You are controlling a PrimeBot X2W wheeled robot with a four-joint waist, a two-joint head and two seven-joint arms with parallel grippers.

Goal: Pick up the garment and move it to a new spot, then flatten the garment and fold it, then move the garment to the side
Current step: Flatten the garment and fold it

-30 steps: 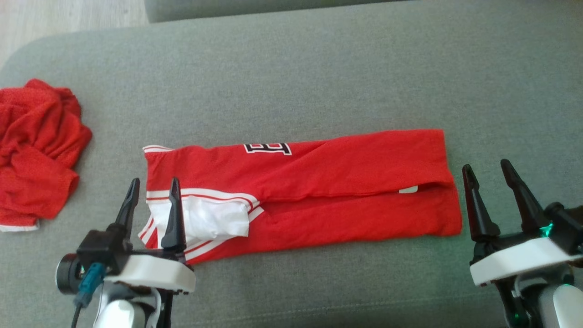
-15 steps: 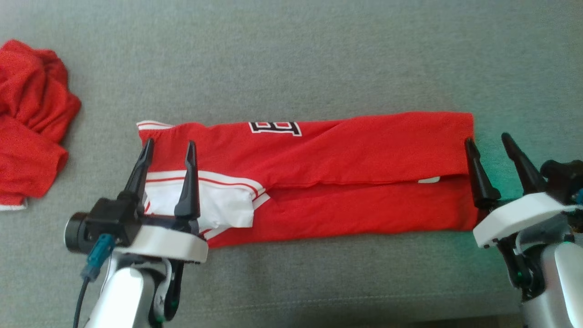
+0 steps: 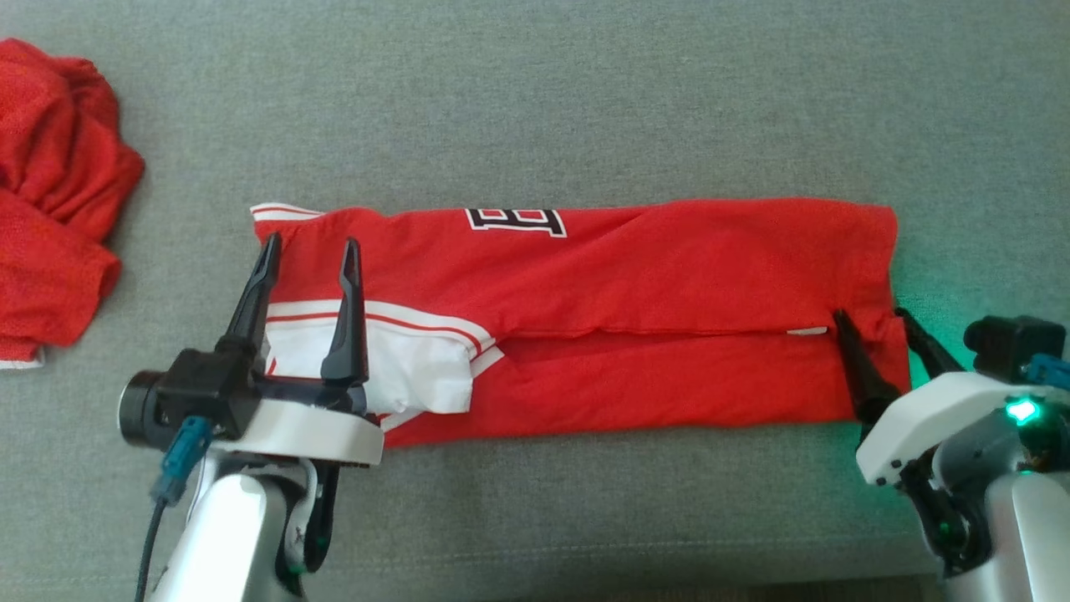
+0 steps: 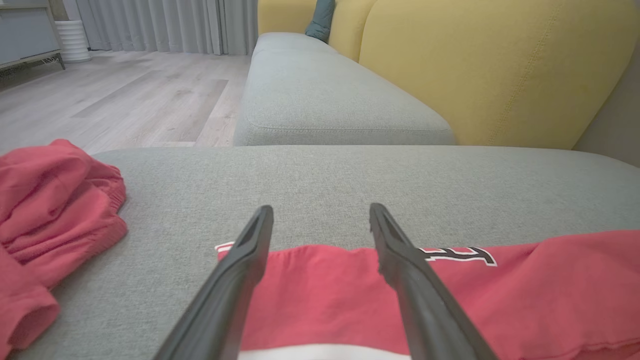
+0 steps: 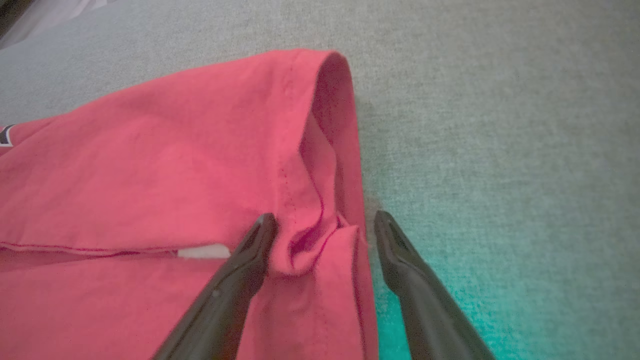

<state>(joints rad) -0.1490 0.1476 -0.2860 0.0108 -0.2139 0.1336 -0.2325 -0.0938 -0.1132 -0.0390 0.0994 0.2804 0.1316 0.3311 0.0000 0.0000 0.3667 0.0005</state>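
Currently garment (image 3: 635, 284) lies as a long folded strip on the grey sofa cushion (image 3: 585, 109); left hand (image 3: 311, 242) spread over its left end, right hand (image 3: 869, 316) spread, straddling its right edge.

Right gripper (image 5: 325, 217) was spread wide at the end of the red garment (image 5: 150, 150). One of the fingers (image 5: 235, 280) sat on the cloth beside a white label (image 5: 202, 251), the other just off the hem, over the grey cushion (image 5: 500, 125). A small pucker of red cloth bunched up between them, and a green glow (image 5: 450, 310) lay on the cushion there.
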